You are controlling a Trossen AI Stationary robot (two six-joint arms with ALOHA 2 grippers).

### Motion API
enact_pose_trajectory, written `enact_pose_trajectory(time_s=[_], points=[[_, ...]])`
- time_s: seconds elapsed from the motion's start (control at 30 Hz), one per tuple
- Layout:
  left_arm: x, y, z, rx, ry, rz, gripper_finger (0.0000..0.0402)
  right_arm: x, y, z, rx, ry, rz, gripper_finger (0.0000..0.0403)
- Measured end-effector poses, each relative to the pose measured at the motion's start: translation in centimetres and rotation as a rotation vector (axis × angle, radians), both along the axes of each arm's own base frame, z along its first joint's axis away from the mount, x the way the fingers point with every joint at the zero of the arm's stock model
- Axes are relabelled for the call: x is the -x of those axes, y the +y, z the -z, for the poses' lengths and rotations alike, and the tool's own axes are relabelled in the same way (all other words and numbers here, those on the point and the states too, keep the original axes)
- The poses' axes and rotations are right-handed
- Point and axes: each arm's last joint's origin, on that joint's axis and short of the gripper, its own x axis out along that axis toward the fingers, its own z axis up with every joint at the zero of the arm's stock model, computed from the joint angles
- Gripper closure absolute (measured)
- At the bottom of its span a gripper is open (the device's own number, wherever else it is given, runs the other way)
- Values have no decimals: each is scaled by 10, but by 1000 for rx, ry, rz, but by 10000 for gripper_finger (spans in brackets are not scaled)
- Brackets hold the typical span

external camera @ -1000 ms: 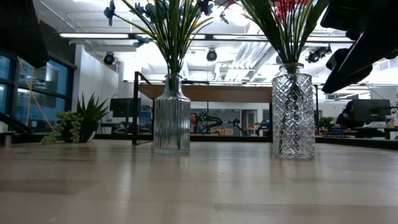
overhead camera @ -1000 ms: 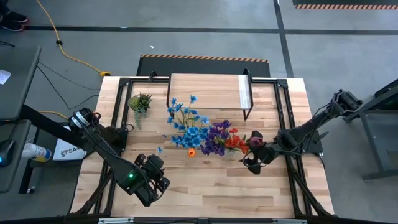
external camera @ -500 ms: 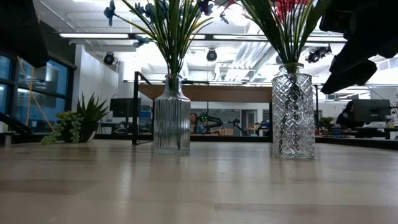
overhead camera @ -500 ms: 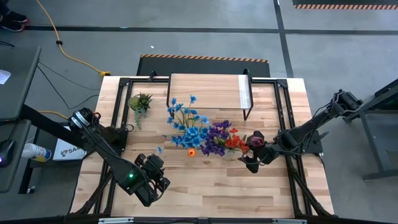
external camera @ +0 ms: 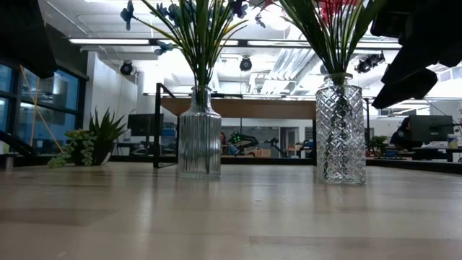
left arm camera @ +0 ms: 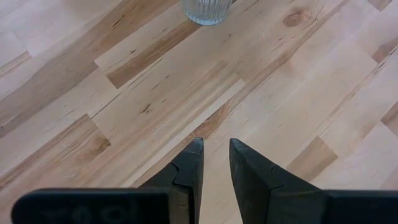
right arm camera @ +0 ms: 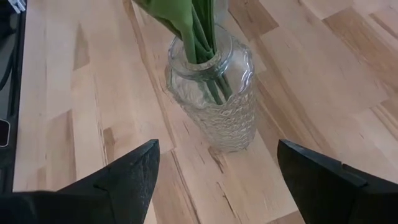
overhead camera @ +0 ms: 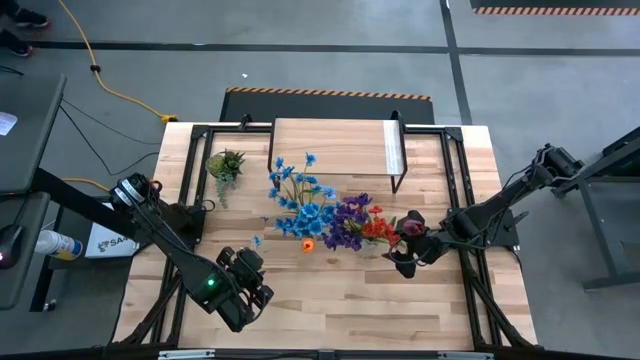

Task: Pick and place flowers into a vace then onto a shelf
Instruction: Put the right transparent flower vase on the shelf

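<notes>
High view. Plank tabletop (overhead camera: 330, 300) carrying 2 flower bunches, 1 shelf, 1 potted plant.
- Blue flowers (overhead camera: 300, 200): bunch with 1 orange bloom, near table centre, seen end-on from above, so stems run vertical.
- Red and purple flowers (overhead camera: 358, 225): bunch touching the blue one on its right side, also seen end-on.
- Shelf (overhead camera: 335, 148): light-wood board at the table's far edge, long axis running left to right, pale strip near its right end. Nothing stands on it.
- Potted plant (overhead camera: 225, 163): small, spiky, left of the shelf.
- Left gripper (overhead camera: 255, 282): near the front edge, well apart from both bunches, empty.
- Right gripper (overhead camera: 404, 250): just beside the red and purple bunch, on its right.

Low view.
- Ribbed vase (external camera: 200, 133): upright on the tabletop, green stems rising straight from its narrow neck and fanning outward.
- Diamond-cut vase (external camera: 339, 128): upright, wider, stems likewise vertical and spreading.
- The 2 vases stand apart. Shelf visible behind them, on black legs.

Left wrist view.
- Left fingers (left arm camera: 189, 171): 2, nearly together with a narrow gap, nothing between them, above bare wood. Ribbed vase base (left arm camera: 207, 9) farther off.

Right wrist view.
- Right fingers (right arm camera: 134, 171): 2, spread wide, 1 on each side of the diamond-cut vase (right arm camera: 217, 93), not touching it. Stems stand in the vase mouth.
</notes>
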Motion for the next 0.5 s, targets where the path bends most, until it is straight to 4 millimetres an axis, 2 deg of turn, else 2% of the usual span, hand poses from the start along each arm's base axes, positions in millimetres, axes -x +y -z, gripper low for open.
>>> enact_pose_trajectory(time_s=[0.5], points=[[0, 0, 0, 0, 0, 0, 289, -1, -2, -1, 118, -27, 10, 88]])
